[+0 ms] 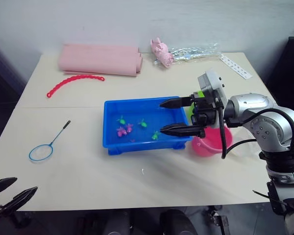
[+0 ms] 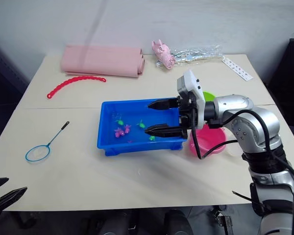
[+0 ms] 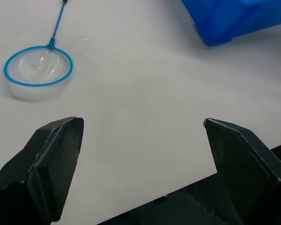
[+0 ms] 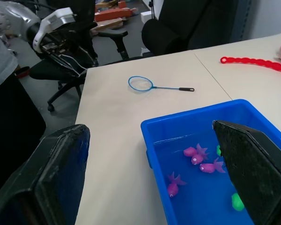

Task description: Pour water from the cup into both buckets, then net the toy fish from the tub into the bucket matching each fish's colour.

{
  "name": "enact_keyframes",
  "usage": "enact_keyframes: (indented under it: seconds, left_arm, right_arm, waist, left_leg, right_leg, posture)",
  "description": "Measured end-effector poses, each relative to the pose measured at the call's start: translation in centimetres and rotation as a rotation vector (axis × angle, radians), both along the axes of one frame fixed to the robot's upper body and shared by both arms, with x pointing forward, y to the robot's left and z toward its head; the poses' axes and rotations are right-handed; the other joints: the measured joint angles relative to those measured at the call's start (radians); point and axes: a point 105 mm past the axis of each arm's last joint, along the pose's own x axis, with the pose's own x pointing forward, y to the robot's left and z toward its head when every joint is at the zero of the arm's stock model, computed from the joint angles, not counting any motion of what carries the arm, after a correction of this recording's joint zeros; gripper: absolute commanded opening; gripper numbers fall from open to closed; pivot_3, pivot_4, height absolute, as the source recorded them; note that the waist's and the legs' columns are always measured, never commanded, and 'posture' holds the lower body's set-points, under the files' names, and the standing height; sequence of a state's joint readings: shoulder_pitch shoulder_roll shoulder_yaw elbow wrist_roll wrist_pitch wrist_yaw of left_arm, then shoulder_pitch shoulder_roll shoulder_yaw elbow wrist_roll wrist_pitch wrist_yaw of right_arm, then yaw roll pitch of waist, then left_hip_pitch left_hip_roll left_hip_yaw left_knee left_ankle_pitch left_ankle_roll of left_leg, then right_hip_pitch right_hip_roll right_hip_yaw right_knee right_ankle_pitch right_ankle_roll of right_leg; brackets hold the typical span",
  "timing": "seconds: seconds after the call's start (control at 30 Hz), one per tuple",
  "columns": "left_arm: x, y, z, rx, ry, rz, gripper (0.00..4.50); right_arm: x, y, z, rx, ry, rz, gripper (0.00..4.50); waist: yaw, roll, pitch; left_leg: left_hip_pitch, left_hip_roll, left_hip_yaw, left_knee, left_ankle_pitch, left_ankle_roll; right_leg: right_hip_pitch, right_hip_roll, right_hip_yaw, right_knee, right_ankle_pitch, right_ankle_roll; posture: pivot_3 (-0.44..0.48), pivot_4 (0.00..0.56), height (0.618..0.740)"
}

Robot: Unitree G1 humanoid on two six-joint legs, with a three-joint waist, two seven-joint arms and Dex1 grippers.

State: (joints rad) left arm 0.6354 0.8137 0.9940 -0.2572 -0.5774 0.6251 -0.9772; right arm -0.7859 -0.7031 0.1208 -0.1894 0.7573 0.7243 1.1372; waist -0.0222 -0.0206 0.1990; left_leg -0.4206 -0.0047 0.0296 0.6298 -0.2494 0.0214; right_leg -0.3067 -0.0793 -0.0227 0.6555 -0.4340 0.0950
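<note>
The blue tub (image 1: 139, 100) sits mid-table and holds several tiny fish, pink ones (image 1: 122, 130) and green ones (image 1: 143, 124). My right gripper (image 1: 160, 118) hovers open over the tub's right end with nothing between its fingers. Just right of the tub stands the pink bucket (image 1: 213, 145). The green bucket (image 2: 209, 96) peeks out behind my right wrist. A faint clear shape right of the pink bucket may be the cup (image 2: 232, 150). The net (image 1: 41, 152) lies flat on the table left of the tub. My left gripper (image 1: 24, 184) is open and empty at the table's near left edge, short of the net (image 3: 37, 65).
At the back lie a folded pink cloth (image 1: 100, 59), a red bead chain (image 1: 73, 81), a pink toy (image 1: 161, 53), a clear plastic bag (image 1: 193, 51) and a white strip (image 1: 235, 66). Office chairs (image 4: 178, 23) stand beyond the table's left side.
</note>
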Motion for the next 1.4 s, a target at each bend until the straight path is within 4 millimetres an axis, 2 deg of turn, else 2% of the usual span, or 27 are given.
enact_keyframes:
  seconds: [0.03, 0.07, 0.1, 0.17, 0.2, 0.37, 0.5, 0.6, 0.87, 1.0, 1.13, 1.27, 1.33, 1.4]
  left_arm:
    - [0.4, 0.4, 0.4, 0.017, -0.007, -0.001, 4.50]
    - [1.6, 0.7, 0.7, 0.036, -0.017, -0.025, 4.50]
    - [1.8, 0.8, 0.7, 0.038, -0.014, -0.029, 4.50]
    - [4.9, 2.2, 1.2, 0.102, 0.010, -0.064, 4.50]
    - [5.6, 2.4, 1.1, 0.112, 0.024, -0.078, 4.50]
    - [11.2, 4.3, -0.1, 0.165, 0.114, -0.102, 4.50]
    - [14.7, 4.2, -1.3, 0.197, 0.164, -0.100, 4.50]
    - [16.6, 3.5, -2.5, 0.210, 0.211, -0.100, 4.50]
    - [18.5, 3.2, -5.0, 0.296, 0.291, -0.030, 4.50]
    - [18.9, 2.8, -5.6, 0.316, 0.286, -0.041, 3.35]
    - [19.2, 2.8, -5.9, 0.330, 0.269, -0.019, 1.62]
    - [19.4, 2.6, -5.4, 0.290, 0.242, -0.017, 0.09]
    - [19.8, 1.9, -4.5, 0.262, 0.219, -0.061, 0.03]
    - [20.2, 1.4, -2.6, 0.266, 0.179, -0.139, 0.03]
  right_arm:
    - [0.0, 0.1, 0.0, 0.003, 0.000, 0.004, 4.45]
    - [-0.1, 0.0, 0.0, 0.000, -0.005, 0.000, 4.45]
    - [-0.1, -0.1, 0.0, 0.000, -0.006, 0.000, 4.45]
    - [-0.7, -0.2, -0.1, -0.021, -0.032, -0.002, 4.45]
    - [-0.8, -0.3, -0.2, -0.025, -0.039, -0.008, 4.45]
    - [-1.4, -0.9, -0.2, -0.034, -0.073, -0.077, 4.45]
    - [-2.1, -1.2, -0.8, -0.045, -0.067, -0.116, 4.45]
    - [-2.3, -1.5, -0.8, -0.042, -0.064, -0.151, 4.45]
    - [-2.8, -2.5, -0.2, -0.047, -0.076, -0.216, 4.45]
    - [-3.2, -2.6, 0.0, -0.051, -0.079, -0.220, 4.50]
    - [-3.3, -2.8, 0.0, -0.054, -0.075, -0.230, 4.50]
    - [-3.4, -3.2, 0.1, -0.055, -0.068, -0.239, 4.50]
    - [-3.6, -3.3, 0.0, -0.069, -0.050, -0.235, 4.50]
    - [-3.7, -3.4, 0.0, -0.078, -0.035, -0.223, 4.50]
  waist:
    - [-0.002, 0.000, 0.000]
    - [-0.003, 0.001, 0.000]
    - [-0.002, 0.002, 0.000]
    - [-0.007, 0.001, 0.000]
    - [-0.008, 0.001, 0.000]
    - [-0.014, 0.000, 0.000]
    - [-0.006, -0.004, -0.001]
    - [-0.007, -0.006, -0.002]
    - [-0.005, -0.007, -0.002]
    - [-0.003, -0.003, -0.005]
    - [-0.004, 0.000, -0.006]
    - [-0.004, -0.001, -0.006]
    - [-0.004, -0.005, -0.004]
    - [-0.004, -0.010, -0.003]
  left_leg:
    - [0.000, 0.000, 0.000, 0.000, 0.000, 0.000]
    - [0.000, 0.000, 0.000, -0.001, 0.000, 0.000]
    - [0.000, 0.000, 0.000, -0.001, 0.000, 0.000]
    - [0.000, -0.001, 0.001, -0.001, 0.000, 0.000]
    - [0.000, -0.001, 0.002, 0.000, 0.000, 0.000]
    - [0.000, 0.000, 0.005, -0.001, 0.003, -0.006]
    - [-0.003, 0.001, 0.008, -0.001, 0.003, -0.007]
    - [-0.004, 0.001, 0.009, 0.001, 0.003, -0.007]
    - [-0.001, 0.001, 0.010, 0.002, 0.004, -0.008]
    - [0.000, 0.000, 0.010, 0.002, 0.008, -0.008]
    - [0.001, 0.000, 0.010, 0.002, 0.009, -0.008]
    - [-0.001, 0.000, 0.010, 0.002, 0.009, -0.009]
    - [-0.002, 0.000, 0.010, 0.002, 0.009, -0.009]
    - [-0.003, 0.000, 0.009, 0.002, 0.009, -0.009]
  right_leg:
    - [-0.001, 0.000, 0.000, 0.000, 0.000, 0.000]
    - [0.000, 0.000, 0.000, 0.001, 0.000, 0.000]
    - [0.000, 0.000, 0.000, 0.001, 0.000, 0.000]
    - [-0.001, -0.001, 0.000, 0.002, 0.000, 0.000]
    - [-0.001, -0.001, 0.000, 0.003, 0.000, 0.000]
    - [-0.006, 0.000, -0.002, 0.007, 0.000, 0.001]
    - [-0.011, -0.001, -0.006, 0.012, 0.000, 0.001]
    - [-0.013, -0.004, -0.014, 0.015, 0.001, 0.001]
    - [-0.015, -0.012, -0.030, 0.021, 0.000, 0.001]
    - [-0.014, -0.014, -0.032, 0.021, 0.000, 0.001]
    - [-0.015, -0.014, -0.033, 0.024, 0.000, 0.001]
    - [-0.016, -0.014, -0.033, 0.024, 0.000, 0.001]
    - [-0.016, -0.014, -0.034, 0.023, 0.000, 0.001]
    - [-0.016, -0.014, -0.036, 0.023, 0.000, 0.001]
  posture:
    - [0.000, 0.150, 0.740]
    - [0.000, 0.150, 0.740]
    - [0.000, 0.150, 0.740]
    - [0.000, 0.150, 0.740]
    - [0.000, 0.150, 0.740]
    - [0.000, 0.150, 0.740]
    - [0.000, 0.150, 0.740]
    - [0.000, 0.150, 0.740]
    - [0.000, 0.150, 0.740]
    - [0.000, 0.150, 0.740]
    - [0.000, 0.150, 0.740]
    - [0.000, 0.150, 0.740]
    - [0.000, 0.150, 0.740]
    - [0.000, 0.150, 0.740]
